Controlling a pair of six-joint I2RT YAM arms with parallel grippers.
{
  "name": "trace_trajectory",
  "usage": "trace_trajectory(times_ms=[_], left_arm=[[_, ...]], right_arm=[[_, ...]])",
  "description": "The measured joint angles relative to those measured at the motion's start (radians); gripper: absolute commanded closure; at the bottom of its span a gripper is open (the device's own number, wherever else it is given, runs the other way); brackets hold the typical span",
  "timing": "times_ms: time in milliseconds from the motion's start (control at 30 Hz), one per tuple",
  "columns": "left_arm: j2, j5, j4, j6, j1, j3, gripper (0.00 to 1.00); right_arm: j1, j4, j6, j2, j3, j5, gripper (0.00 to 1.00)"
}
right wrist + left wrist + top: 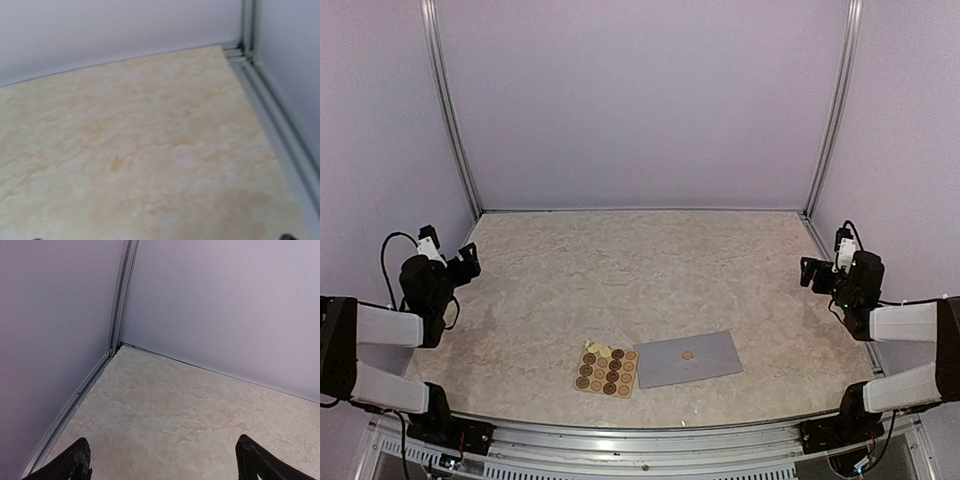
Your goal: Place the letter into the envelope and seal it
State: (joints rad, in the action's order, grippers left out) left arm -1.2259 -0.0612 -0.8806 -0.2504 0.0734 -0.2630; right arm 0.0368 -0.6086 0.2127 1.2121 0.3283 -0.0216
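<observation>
Top external view tells most of it: the envelope (705, 362) lies flat on the table (640, 270) near the front edge, a bit right of centre. Its long axis runs left to right, with the right end angled slightly away from the bases. The sticker sheet (607, 370) sits just beside its left end.

Both arms are pulled out to the sides, well apart from it. The left gripper (470, 262) is spread wide with nothing in it. The right gripper (808, 272) looks wide open too, though only its tips peek into the right wrist view. The envelope is down and inward from both, and the right one is nearer.

The flap looks folded down, with a round sticker (688, 354) on the middle. There's no loose letter in view, so I'd guess it's inside and the job's basically done, but I can't see in.
</observation>
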Motion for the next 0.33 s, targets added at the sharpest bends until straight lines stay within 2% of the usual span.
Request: trace_trajectory(times_ms=[333], left_arm=[[-0.043, 0.0, -0.039, 0.027, 0.0, 0.003, 0.01]], right_arm=[[0.0, -0.071, -0.019, -0.027, -0.024, 0.035, 0.0]])
